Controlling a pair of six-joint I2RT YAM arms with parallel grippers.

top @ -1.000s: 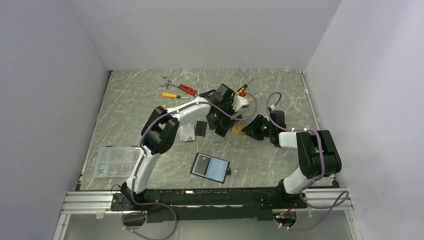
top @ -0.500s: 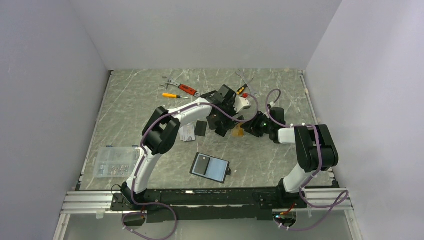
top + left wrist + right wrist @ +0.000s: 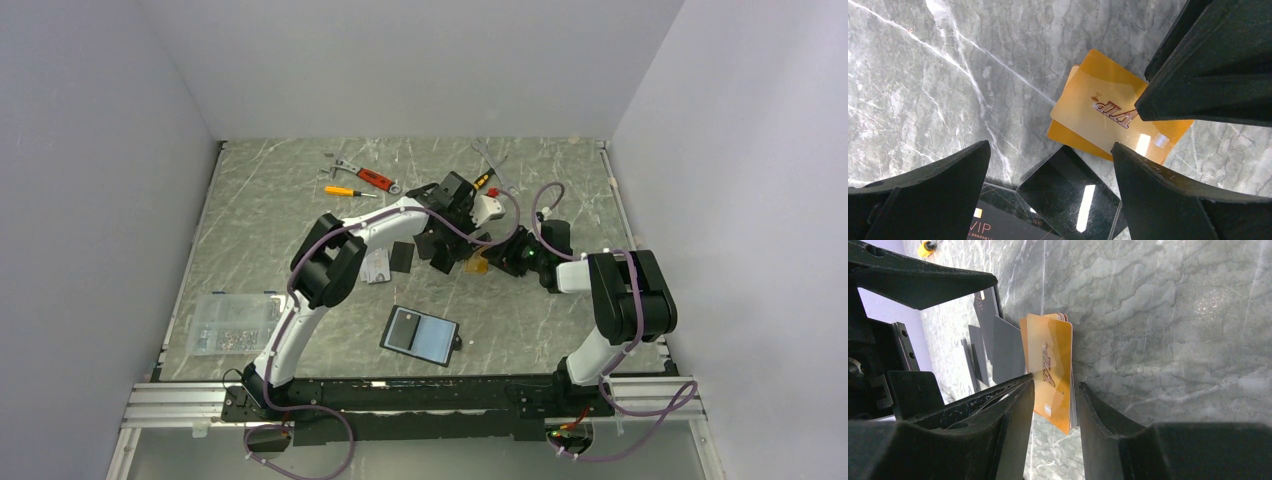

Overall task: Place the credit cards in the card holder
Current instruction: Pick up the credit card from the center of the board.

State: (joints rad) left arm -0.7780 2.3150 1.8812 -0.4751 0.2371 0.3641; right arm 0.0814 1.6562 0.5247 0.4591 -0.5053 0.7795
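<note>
A small stack of gold credit cards (image 3: 1098, 107) (image 3: 1050, 360) (image 3: 476, 264) lies on the marble table. My right gripper (image 3: 1054, 385) (image 3: 492, 258) has its jaws partly open around the stack's end, one finger low by the table and the other above the top card. My left gripper (image 3: 1050, 150) (image 3: 442, 262) hangs wide open just above two black cards (image 3: 1073, 195) next to the gold ones, holding nothing. Another black card (image 3: 402, 256) and a silver card (image 3: 375, 266) lie further left. The black card holder (image 3: 420, 335) lies unfolded nearer the arm bases, apart from both grippers.
A clear plastic parts box (image 3: 225, 322) sits at the near left. A red-handled wrench (image 3: 372, 178), an orange screwdriver (image 3: 345, 190) and a silver spanner lie at the back. The two grippers are almost touching over the cards.
The right arm has barely moved and its gripper is still at the gold cards. The left arm shifted only slightly and stayed open.
</note>
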